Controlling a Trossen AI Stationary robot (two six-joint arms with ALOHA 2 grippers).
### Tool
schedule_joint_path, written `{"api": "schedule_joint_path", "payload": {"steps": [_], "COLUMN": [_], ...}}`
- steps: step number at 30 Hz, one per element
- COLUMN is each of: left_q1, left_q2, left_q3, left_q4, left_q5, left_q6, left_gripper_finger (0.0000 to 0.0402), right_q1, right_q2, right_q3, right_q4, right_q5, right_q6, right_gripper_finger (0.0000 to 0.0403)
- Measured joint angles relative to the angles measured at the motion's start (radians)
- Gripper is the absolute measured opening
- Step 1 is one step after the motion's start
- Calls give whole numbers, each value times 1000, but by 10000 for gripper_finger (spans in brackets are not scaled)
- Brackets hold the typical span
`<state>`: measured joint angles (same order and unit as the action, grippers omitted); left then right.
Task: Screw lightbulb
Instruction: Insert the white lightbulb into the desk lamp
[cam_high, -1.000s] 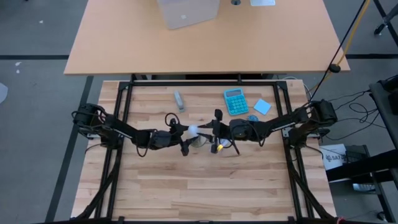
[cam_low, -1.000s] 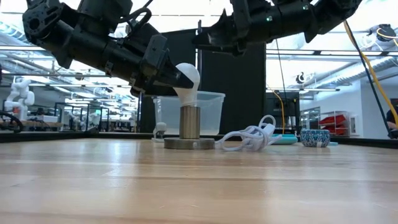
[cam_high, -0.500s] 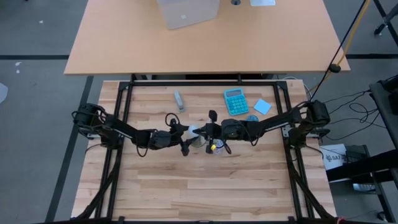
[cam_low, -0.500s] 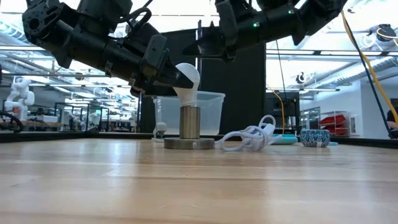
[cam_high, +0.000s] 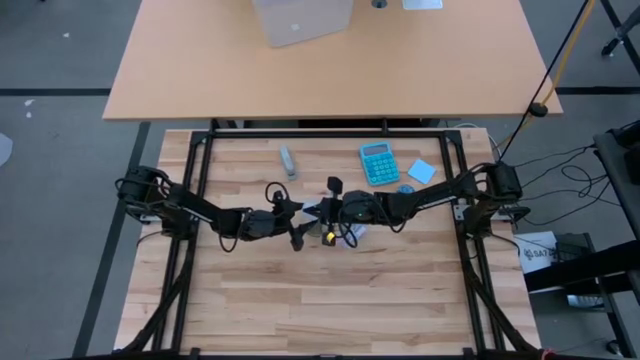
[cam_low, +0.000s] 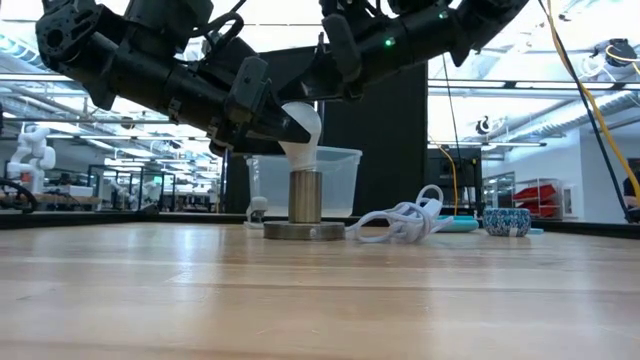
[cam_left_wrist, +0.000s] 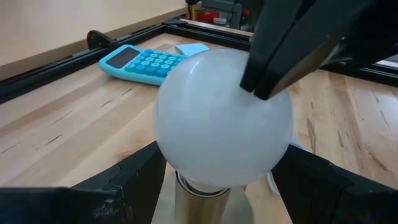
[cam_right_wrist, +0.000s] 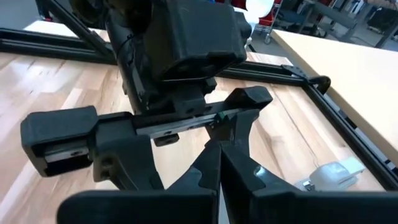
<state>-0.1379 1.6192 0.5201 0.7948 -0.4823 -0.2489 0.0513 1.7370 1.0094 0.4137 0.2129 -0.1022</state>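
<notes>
The white lightbulb (cam_low: 303, 125) stands upright with its screw end in the metal socket (cam_low: 305, 195) on a round grey base (cam_low: 304, 231) at the table's middle. My left gripper (cam_low: 268, 115) comes from the table's left, part open around the bulb's head (cam_left_wrist: 217, 118). My right gripper (cam_low: 322, 85) is shut and reaches in from the right, its tips (cam_left_wrist: 267, 81) right at the top of the bulb's head; I cannot tell whether they touch it. In the high view my right gripper (cam_high: 323, 210) covers the bulb. My left gripper holds the bulb's rounded head low on its two sides (cam_left_wrist: 163, 155), pinched between the two fingers (cam_left_wrist: 124, 183). The fingers come slanting down from the table's left. The bulb stands upright, its narrow end down in the socket (cam_left_wrist: 199, 199).
A white coiled cable (cam_low: 400, 222) lies just right of the socket base. A turquoise calculator (cam_high: 379, 163), a blue note pad (cam_high: 421, 171) and a small patterned bowl (cam_low: 506, 221) lie toward the far right. A grey stick-shaped object (cam_high: 288, 161) lies on the far side, just left of centre.
My right gripper has gone toward the table's left, from a place right of the socket to just over the bulb's head, going from part open to shut. My left gripper and the bulb have kept still.
</notes>
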Motion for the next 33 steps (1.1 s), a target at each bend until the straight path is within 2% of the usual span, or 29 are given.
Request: {"api": "schedule_joint_path", "payload": {"steps": [14, 18, 33], "left_q1": [-2, -2, -18], "left_q2": [0, 0, 0], "left_q3": [0, 0, 0], "left_q4": [0, 0, 0], "left_q5": [3, 4, 4], "left_q6": [23, 23, 35], "left_gripper_finger": [280, 280, 280], "right_q1": [1, 4, 18], "right_q2": [-6, -7, -5], "right_q3": [4, 4, 2], "right_q4": [-78, -109, -133], "right_q5": [34, 84, 85], "right_q6": [99, 113, 161], "right_gripper_finger": [0, 0, 0]}}
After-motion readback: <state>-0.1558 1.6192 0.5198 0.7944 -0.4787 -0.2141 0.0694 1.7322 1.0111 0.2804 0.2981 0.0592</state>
